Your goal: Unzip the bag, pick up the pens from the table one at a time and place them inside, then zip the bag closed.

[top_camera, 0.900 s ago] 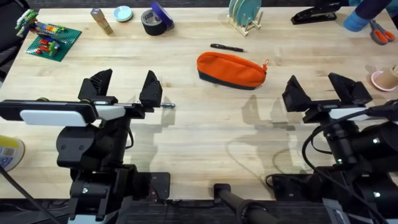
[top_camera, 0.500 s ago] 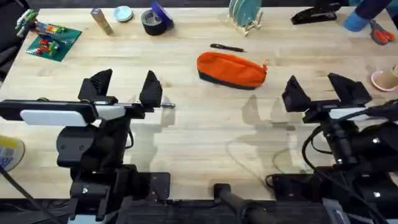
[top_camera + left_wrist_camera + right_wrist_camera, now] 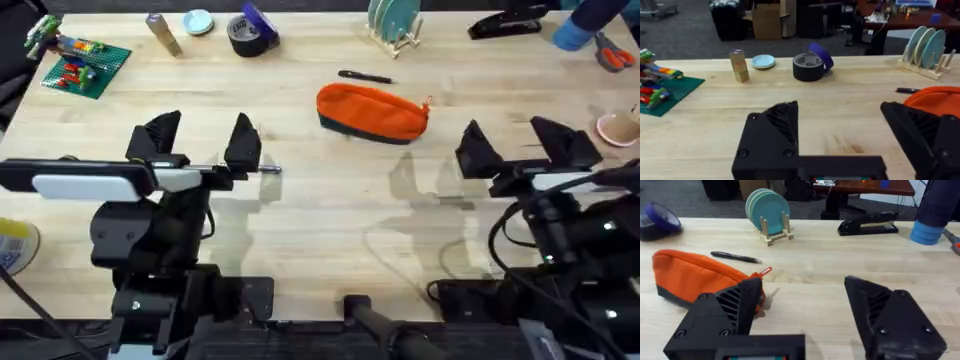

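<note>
The orange bag lay zipped on the worktop, far of centre — the black pen just beyond it. Both the left gripper and right gripper hovered near, fingers wide, holding nothing.

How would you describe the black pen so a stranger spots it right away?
Find the orange bag mid-table. Just beyond its far side, toward the rack of teal plates, lies the black pen, flat on the wood. It is the slim dark stick there, apart from the bag.
</note>
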Controlling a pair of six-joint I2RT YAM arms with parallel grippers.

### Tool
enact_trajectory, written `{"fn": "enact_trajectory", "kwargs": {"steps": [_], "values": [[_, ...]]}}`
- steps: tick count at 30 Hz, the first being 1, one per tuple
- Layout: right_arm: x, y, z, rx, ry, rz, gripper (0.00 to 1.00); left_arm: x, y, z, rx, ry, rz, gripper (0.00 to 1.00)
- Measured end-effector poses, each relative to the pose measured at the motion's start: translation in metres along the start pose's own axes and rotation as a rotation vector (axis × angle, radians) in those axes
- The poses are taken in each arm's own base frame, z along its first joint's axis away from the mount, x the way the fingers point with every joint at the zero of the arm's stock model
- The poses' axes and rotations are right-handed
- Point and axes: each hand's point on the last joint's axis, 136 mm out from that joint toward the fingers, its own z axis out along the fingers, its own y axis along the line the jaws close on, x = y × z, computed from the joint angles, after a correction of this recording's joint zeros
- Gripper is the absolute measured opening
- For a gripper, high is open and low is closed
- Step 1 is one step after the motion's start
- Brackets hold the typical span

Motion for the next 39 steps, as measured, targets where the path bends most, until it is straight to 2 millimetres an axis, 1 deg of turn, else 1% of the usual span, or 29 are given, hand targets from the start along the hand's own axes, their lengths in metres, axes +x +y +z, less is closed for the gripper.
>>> {"fn": "enact_trajectory", "kwargs": {"steps": [3,5,9,11,14,17,20,27,34,39], "values": [[-0.012,0.0,-0.002,0.001,-0.002,0.0,0.996,0.001,0.0,0.002,0.0,0.035,-0.001,0.993],[-0.026,0.0,-0.004,0.004,-0.003,0.0,0.996,-0.004,0.0,0.004,0.0,0.058,-0.001,0.993],[-0.051,-0.001,-0.004,0.007,0.007,0.0,0.996,-0.025,0.0,0.012,0.0,0.093,-0.001,0.993],[-0.059,-0.001,-0.001,0.007,0.04,0.001,0.996,-0.036,0.0,0.019,0.0,0.114,-0.001,0.993],[-0.067,-0.001,0.004,0.007,0.105,0.002,0.996,-0.047,-0.001,0.032,0.005,0.18,-0.002,0.992],[-0.077,0.0,0.01,0.001,0.178,0.004,0.996,-0.051,-0.004,0.046,0.023,0.276,-0.006,0.993],[-0.091,0.002,0.017,-0.011,0.242,0.006,0.996,-0.05,-0.007,0.058,0.044,0.392,-0.013,0.993],[-0.124,0.013,0.033,-0.074,0.349,0.02,0.996,-0.055,-0.014,0.079,0.08,0.606,-0.031,0.993],[-0.137,0.023,0.041,-0.131,0.459,0.045,0.996,-0.057,-0.017,0.09,0.096,0.752,-0.046,0.993],[-0.14,0.026,0.047,-0.147,0.487,0.059,0.996,-0.058,-0.018,0.096,0.099,0.774,-0.049,0.993]]}}
